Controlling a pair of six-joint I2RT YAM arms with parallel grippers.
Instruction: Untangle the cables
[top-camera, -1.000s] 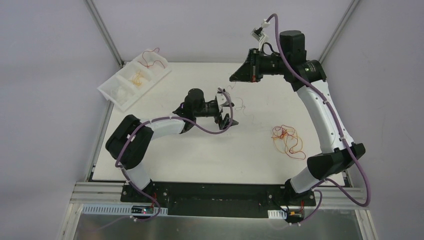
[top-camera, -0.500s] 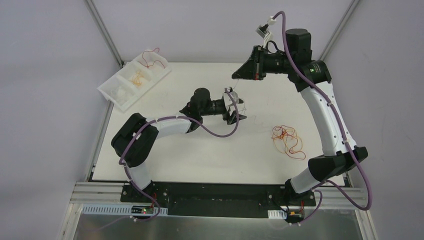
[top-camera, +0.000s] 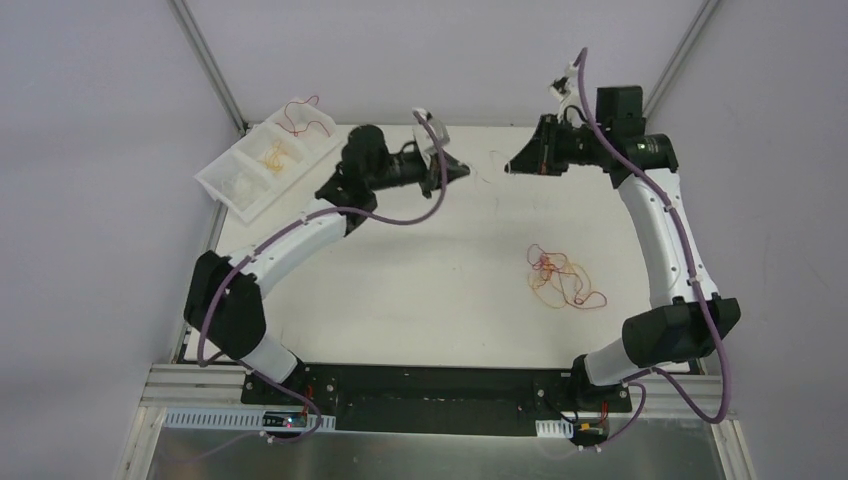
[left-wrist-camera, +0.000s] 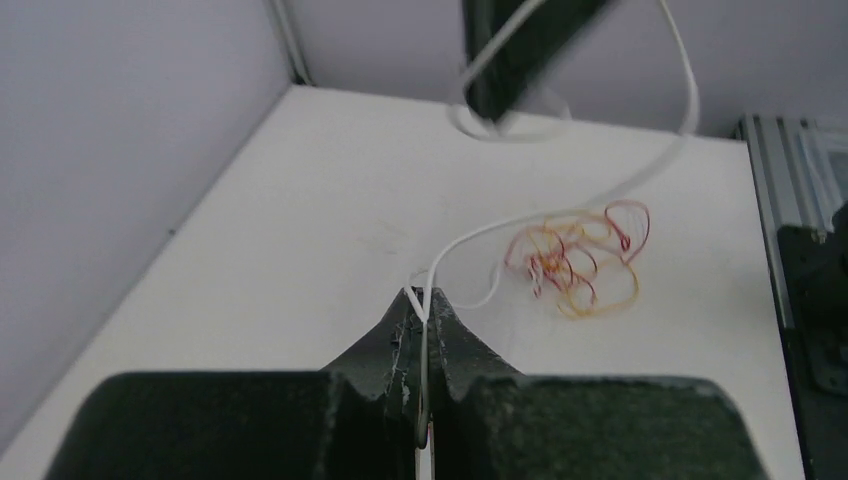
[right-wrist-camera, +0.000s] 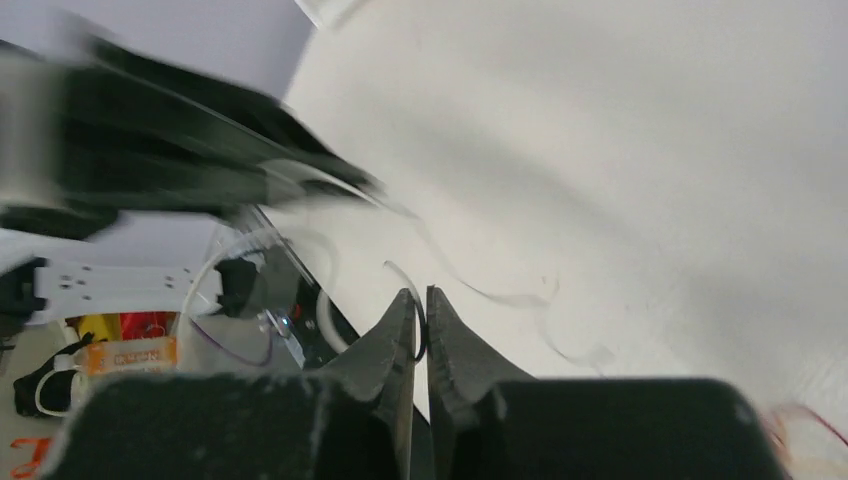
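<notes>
The left gripper clamped shut on the white wire already pinched by the right gripper, apparently lifting it free of the tangle.

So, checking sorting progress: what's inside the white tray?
A red cable in the far compartment, yellowish strands in the middle; the near compartment's contents are too pale to tell.

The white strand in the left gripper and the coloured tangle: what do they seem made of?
The white strand: likely plastic-insulated wire, smooth finish; it holds springy curves. The tangle: similar thin wire, red, orange, yellow coating, keeping open loops; core not visible.
</notes>
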